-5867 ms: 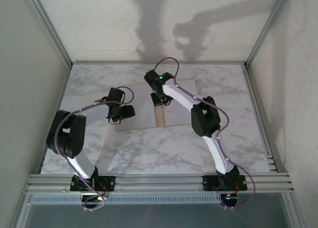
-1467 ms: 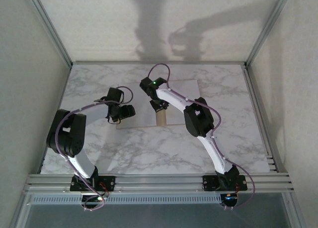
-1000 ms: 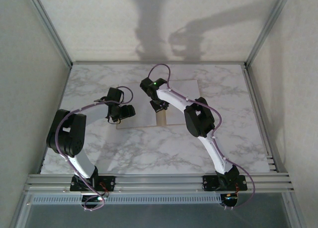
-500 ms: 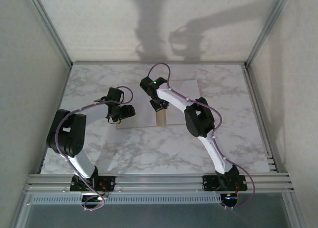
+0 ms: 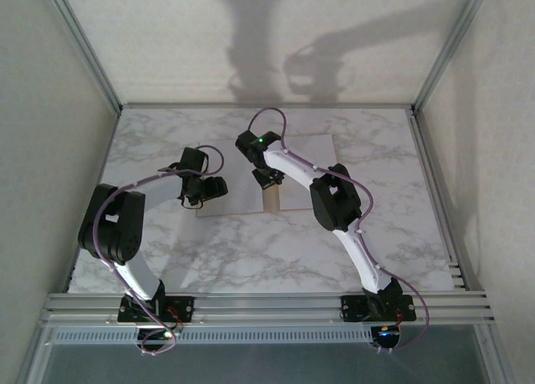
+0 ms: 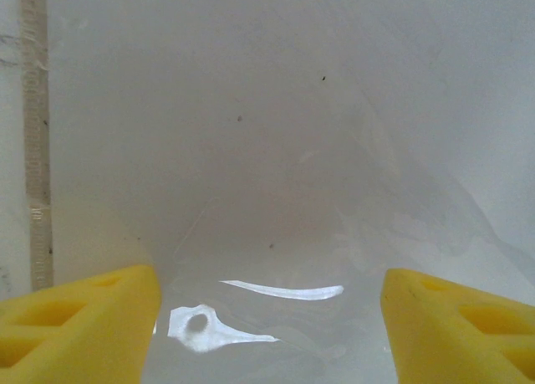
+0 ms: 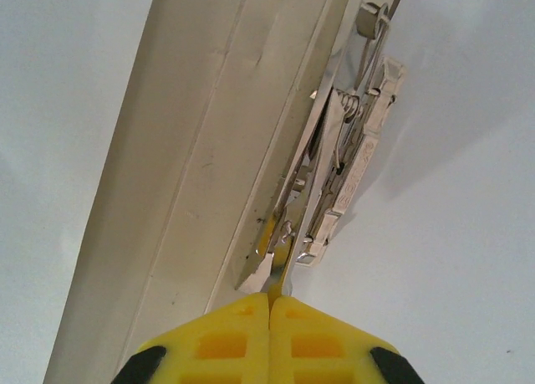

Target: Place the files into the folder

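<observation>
The folder (image 5: 269,202) lies open in the middle of the table, its tan spine (image 7: 188,158) running towards me. White files (image 5: 308,154) rest flat on its right half and also appear as a white sheet (image 7: 451,200) beside the clip. My right gripper (image 5: 267,181) hangs over the spine, shut (image 7: 271,304) on the thin metal lever of the folder's clip fastener (image 7: 344,171). My left gripper (image 5: 207,189) hovers over the folder's left half, open (image 6: 267,338), with a glossy white sheet (image 6: 276,150) below and nothing between its fingers.
The marble tabletop (image 5: 251,250) spreads around the folder. Aluminium frame posts and grey walls (image 5: 58,150) close in the left, back and right sides. A rail (image 5: 267,304) carrying both arm bases runs along the near edge.
Nothing has moved over the last second. Compared with the earliest frame, the right wrist sits slightly further left over the spine.
</observation>
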